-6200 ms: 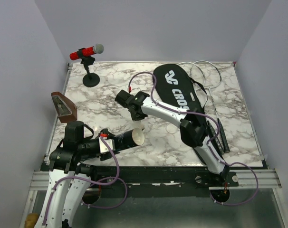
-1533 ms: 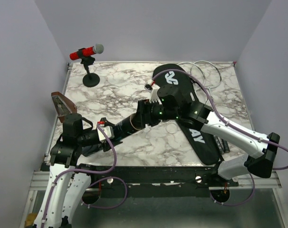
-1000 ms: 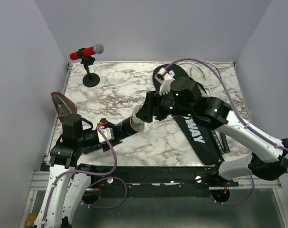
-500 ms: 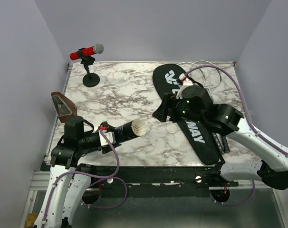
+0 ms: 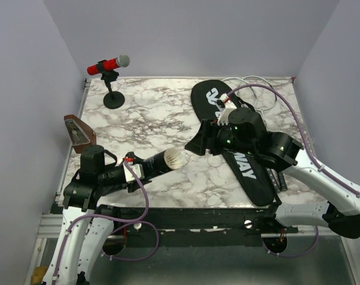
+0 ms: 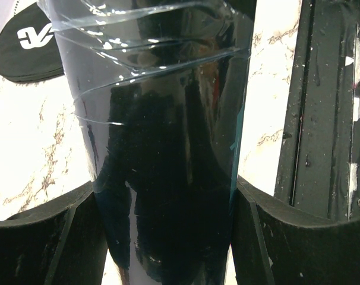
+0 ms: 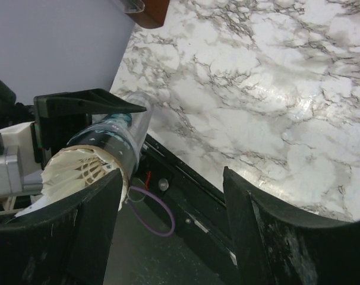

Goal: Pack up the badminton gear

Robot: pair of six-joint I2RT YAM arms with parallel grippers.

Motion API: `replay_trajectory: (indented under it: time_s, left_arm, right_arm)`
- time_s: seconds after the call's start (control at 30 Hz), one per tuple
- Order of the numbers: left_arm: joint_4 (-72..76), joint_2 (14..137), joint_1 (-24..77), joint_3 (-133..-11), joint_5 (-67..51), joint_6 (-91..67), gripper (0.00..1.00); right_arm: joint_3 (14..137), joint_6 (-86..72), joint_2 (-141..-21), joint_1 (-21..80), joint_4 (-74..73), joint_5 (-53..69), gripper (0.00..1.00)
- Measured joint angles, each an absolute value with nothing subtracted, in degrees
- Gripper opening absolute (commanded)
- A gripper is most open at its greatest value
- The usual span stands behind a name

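Since your left tool (image 6: 165, 187) has the tube (image 5: 158, 162) clamped between its fingers (jaws spread wide, one against each side of the barrel), the tube's long axis is what matters here. It runs from the near-left corner of the desk (image 5: 144, 119) up and rightward toward the middle, with the open mouth at the far end. A shuttlecock (image 5: 174, 158) sits in that mouth, its feathered skirt facing outward.

Your right tool (image 5: 196, 145) hangs just beyond the mouth, up and to the right of it, roughly in line with the barrel but apart from the feathers. Its jaws stand well open with nothing between them. That makes it the nearer free tool for anything done at the mouth. My guess is the next move is either seating the shuttlecock deeper or going for something else to pack, and a push would have to travel back along the barrel toward your left tool.

The tube looks glossy and black, with a clear film around it that catches the light. The shuttlecock's white feathers look intact, splayed evenly around the rim. The bag (image 5: 250, 172) lies along the right half of the desk, with the rackets (image 5: 262, 88) showing at the far-right corner.
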State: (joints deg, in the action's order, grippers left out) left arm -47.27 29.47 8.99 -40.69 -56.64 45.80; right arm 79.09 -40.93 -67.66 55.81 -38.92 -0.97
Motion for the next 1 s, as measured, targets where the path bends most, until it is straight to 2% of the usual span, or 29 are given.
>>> replay_trajectory:
  time_s: [0.4, 1.0]
  left_arm:
    - [-46.6, 29.6, 9.0, -40.7, -56.7, 45.1, 0.34]
    - [-46.4, 30.4, 9.0, -41.1, -57.3, 42.8, 0.35]
  right_arm:
    - [76.4, -41.1, -68.4, 55.8, -33.4, 8.3, 0.72]
    - [74.8, -41.1, -74.4, 55.8, -29.5, 11.8, 0.66]
